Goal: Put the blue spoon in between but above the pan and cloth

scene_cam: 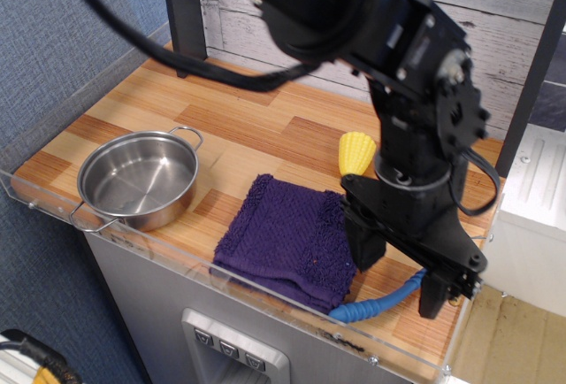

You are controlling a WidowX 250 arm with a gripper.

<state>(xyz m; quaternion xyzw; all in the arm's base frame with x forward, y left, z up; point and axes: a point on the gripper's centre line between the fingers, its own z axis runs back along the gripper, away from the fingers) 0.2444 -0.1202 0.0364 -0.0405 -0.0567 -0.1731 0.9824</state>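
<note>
Reaching for the spoon [380,301] | gripper [400,269] low over its handle, jaws apart, nothing held | spoon at tabletop's [256,127] near-right edge beside cloth [287,242] | next: close, lift, carry far-left between pan [138,179] and cloth

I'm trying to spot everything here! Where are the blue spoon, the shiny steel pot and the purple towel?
Blue-handled spoon [378,303]: main camera view, on its curved blue handle.
Shiny round steel pot [179,194]: main camera view, on its right side wall.
Dark purple folded towel [283,238]: main camera view, on its middle.
</note>
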